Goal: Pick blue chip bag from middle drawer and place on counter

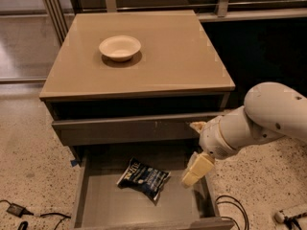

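1. Camera view shows the counter [182, 56] glossy and smooth. A crinkly bag set down near its thin edge may slide off, so the drop spot probably needs to be well inside the top.
2. The middle drawer [100, 205] stands pulled out with low sides. The closed drawer front [124, 131] overhangs its rear, so a steep lift may knock the load against that front.
3. The white arm [268, 114] reaches in from the right, close to the drawer's right wall. A sideways sweep towards the target could catch that wall and jolt the drawer.
4. The blue chip bag [144, 178] lies flat and skewed on the drawer bottom, near the middle. A thin, slack packet can slip away or crumple under a downward press. A pinch on one corner may let it swing and fall.
5. The bowl [120, 47] sits on the left rear of the counter. A careless placement path could nudge it.
6. The gripper [195, 169] hangs over the drawer's right side, just beside the bag and not touching it. It is released. If clenched, it would only push the bag along the bottom.
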You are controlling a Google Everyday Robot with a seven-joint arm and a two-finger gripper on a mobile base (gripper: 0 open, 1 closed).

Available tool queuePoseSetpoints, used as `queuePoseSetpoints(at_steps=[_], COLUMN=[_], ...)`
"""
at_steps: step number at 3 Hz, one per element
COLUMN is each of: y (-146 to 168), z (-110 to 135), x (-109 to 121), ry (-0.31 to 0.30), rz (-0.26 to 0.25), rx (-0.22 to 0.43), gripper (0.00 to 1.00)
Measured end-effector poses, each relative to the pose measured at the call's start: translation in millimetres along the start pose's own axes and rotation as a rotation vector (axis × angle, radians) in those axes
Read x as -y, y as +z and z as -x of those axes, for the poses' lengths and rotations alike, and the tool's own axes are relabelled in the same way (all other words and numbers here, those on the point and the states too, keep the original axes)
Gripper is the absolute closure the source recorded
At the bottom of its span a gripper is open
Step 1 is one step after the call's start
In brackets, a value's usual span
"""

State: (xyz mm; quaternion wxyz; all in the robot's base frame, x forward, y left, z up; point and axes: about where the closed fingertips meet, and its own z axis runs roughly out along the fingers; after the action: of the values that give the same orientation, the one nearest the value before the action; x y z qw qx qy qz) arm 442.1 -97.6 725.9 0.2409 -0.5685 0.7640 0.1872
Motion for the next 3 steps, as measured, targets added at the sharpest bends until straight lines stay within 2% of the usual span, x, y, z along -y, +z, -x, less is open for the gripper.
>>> queuePoseSetpoints(at_steps=[1, 3], y=[33.4, 104.9], z=[-12.0, -40.7], x=[5.1, 13.3], ry=[0.019, 0.046], rz=[-0.004, -0.005], rx=[0.007, 0.067], gripper=[0.00, 0.00])
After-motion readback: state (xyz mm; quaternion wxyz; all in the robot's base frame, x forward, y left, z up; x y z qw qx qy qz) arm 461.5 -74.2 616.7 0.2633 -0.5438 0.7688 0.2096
